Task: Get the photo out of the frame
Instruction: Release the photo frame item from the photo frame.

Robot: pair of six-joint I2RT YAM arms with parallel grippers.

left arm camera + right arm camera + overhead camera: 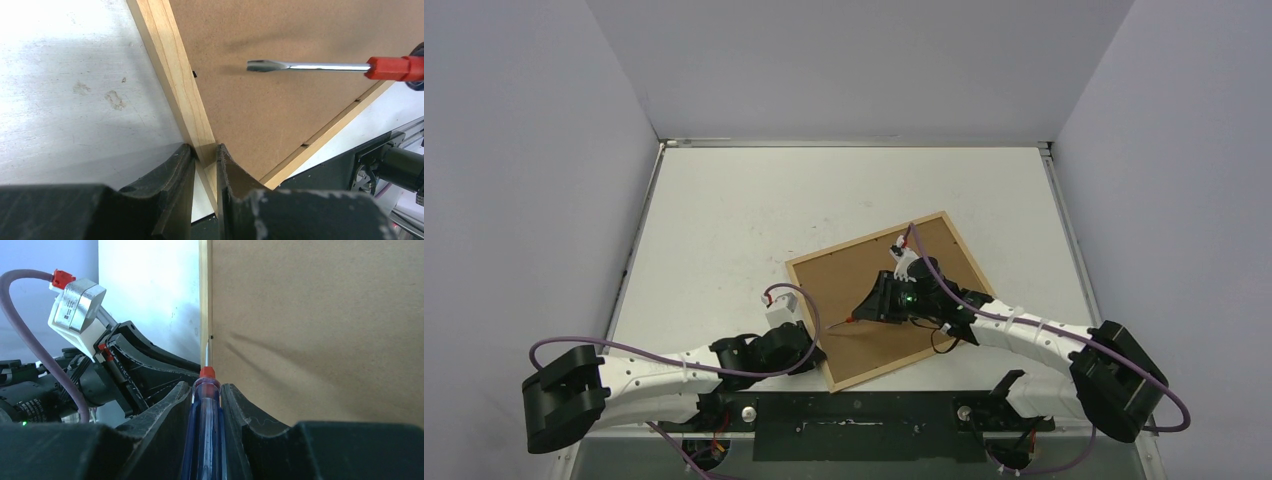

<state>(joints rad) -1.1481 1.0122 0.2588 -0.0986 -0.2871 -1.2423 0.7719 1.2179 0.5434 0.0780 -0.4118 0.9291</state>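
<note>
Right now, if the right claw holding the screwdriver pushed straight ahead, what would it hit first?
Probably the frame, at its wooden rail: the screwdriver in the right gripper points there across the backing panel; height is unclear.

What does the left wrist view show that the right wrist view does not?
Only the left wrist view: the screwdriver side-on with its flat tip, and the left claw pinching the frame. Only the right wrist view: the right claw shut on the screwdriver's blue handle. Both: the frame, the brown backing board and the screwdriver's red collar.
</note>
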